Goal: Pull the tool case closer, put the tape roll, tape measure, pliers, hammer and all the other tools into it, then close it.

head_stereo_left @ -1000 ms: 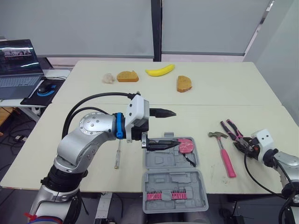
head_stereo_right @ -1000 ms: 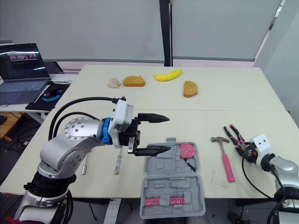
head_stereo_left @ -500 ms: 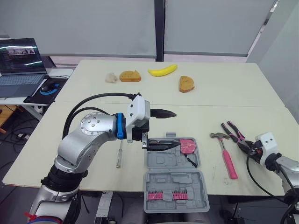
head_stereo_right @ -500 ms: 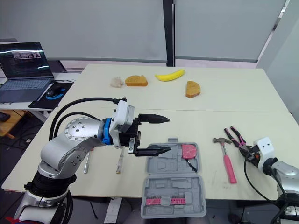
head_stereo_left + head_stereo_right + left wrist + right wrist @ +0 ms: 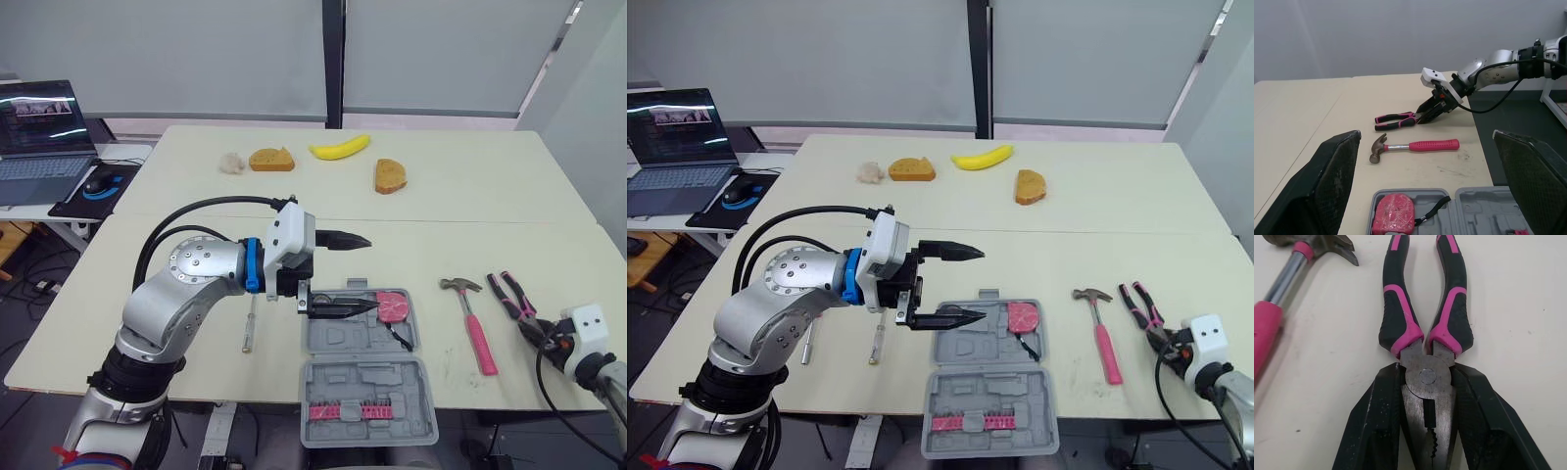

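Observation:
The grey tool case (image 5: 364, 376) lies open near the table's front edge, a red tape measure (image 5: 393, 305) in its far half. Above that half's left end hovers my left gripper (image 5: 368, 274), open and holding nothing. To the right of the case lies a pink-handled hammer (image 5: 471, 314), and beyond it pink-and-black pliers (image 5: 510, 293). My right gripper (image 5: 1426, 377) is shut on the pliers' metal nose (image 5: 1425, 416), handles pointing away from it; it appears near the table's front right corner (image 5: 537, 333). A screwdriver (image 5: 248, 324) lies left of the case.
A banana (image 5: 339, 148), two bread slices (image 5: 267, 159) (image 5: 389, 176) and a white lump (image 5: 230, 164) sit at the table's far side. A laptop (image 5: 39, 127) and mouse stand on a side desk to the left. A second screwdriver (image 5: 806, 343) lies under my left arm.
My right gripper has dragged the pliers to the right and toward the table's front edge, away from the hammer. The left gripper has stayed over the case. The camera shifted slightly.

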Motion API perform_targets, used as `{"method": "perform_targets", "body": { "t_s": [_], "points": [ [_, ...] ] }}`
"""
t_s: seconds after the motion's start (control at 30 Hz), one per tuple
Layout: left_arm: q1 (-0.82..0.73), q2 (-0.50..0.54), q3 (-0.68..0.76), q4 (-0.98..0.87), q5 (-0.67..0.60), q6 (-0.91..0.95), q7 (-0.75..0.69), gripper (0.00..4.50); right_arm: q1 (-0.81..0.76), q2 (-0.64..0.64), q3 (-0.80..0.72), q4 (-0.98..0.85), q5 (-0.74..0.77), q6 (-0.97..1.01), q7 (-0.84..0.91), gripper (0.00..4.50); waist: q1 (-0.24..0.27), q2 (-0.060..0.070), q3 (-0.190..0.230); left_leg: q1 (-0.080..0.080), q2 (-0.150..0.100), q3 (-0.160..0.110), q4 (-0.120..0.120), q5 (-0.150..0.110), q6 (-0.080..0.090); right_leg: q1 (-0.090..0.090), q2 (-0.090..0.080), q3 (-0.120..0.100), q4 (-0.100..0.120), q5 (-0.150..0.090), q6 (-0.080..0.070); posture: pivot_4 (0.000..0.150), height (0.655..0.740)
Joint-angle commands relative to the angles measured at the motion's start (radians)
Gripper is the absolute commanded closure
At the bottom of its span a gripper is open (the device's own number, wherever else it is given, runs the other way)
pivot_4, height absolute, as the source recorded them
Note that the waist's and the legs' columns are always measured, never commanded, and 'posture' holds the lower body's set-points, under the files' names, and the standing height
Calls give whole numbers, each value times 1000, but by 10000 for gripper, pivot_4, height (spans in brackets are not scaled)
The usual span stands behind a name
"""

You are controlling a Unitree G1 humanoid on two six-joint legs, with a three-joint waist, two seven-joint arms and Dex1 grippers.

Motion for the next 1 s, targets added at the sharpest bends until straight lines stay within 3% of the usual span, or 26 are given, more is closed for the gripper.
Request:
{"method": "perform_targets", "body": {
  "t_s": [0.03,0.07,0.13,0.33,0.43,0.87,1.0],
  "points": [
    [-6,-4,-10,-12,11,-24,-6,0,32,22,-26,-111,31,91,-48,32410,0,0,0,0,0,0,0,0,0,0,0,0,0,0,0,1500,7400],
    [-7,-5,-12,-10,13,-25,-7,0,39,30,-26,-125,30,106,-61,32410,1,0,0,0,0,0,0,0,0,0,0,0,0,0,0,1500,7400],
    [-8,-6,-16,-7,16,-28,-11,0,51,39,-24,-139,15,109,-79,25286,4,0,0,0,0,0,0,0,0,0,0,0,0,0,0,1500,7400],
    [0,-3,-27,-8,21,-39,-29,0,81,4,-18,-121,-23,58,-34,10581,14,0,0,0,-1,0,0,0,0,0,0,0,0,0,0,1500,7400],
    [6,-10,-34,-18,22,-37,-27,0,72,-5,-16,-87,-37,20,-18,352,16,0,0,0,-1,0,0,0,0,0,0,0,-1,0,0,1500,7400],
    [17,-7,-43,-35,28,-36,-18,0,4,-9,14,39,-62,-46,36,352,13,-1,0,0,0,0,0,0,0,1,0,0,-1,0,0,1500,7400],
    [21,-7,-41,-38,28,-33,-15,0,11,1,10,33,-55,-36,37,13234,13,-1,0,0,0,0,0,0,0,1,0,0,-1,0,0,1500,7400]
  ]
}}
